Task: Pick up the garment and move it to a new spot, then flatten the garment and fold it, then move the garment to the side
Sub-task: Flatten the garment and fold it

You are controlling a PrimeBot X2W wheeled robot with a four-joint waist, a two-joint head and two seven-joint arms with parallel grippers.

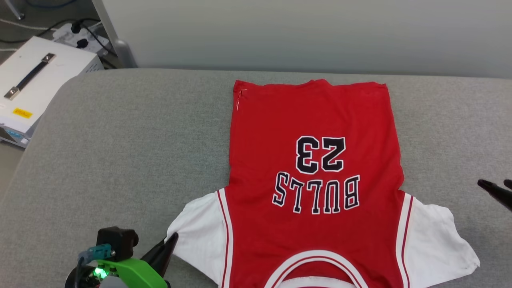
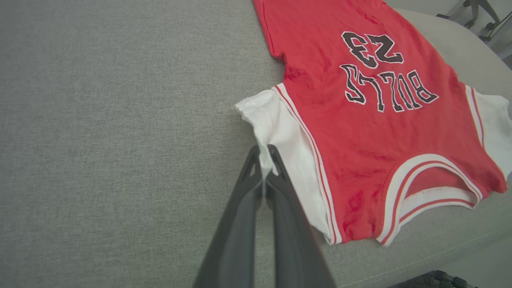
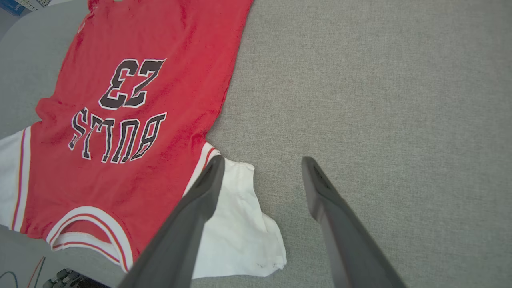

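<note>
Red Bulls jersey (image 1: pixel 316 120) lies flat at frame centre on the grey table (image 1: pixel 120 140). Left gripper (image 2: pixel 264 155) clamps its white sleeve (image 2: pixel 276 120); right gripper (image 3: pixel 263 162) stands open, empty.

Grey fabric-covered surface (image 1: pixel 120 140), rounded far-left corner. White case (image 1: pixel 60 64), black handle (image 1: pixel 30 76), yellow label (image 1: pixel 22 113), beyond that corner. White power strip (image 1: pixel 80 38) behind it, plugs inserted.

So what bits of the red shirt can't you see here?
- Head view: the shirt's collar is cut off by the bottom edge, the right hand by the right edge.
- Left wrist view: the left hand covers the bit of white sleeve it pinches.
- Right wrist view: dark marks on the other sleeve are too small to identify.
</note>
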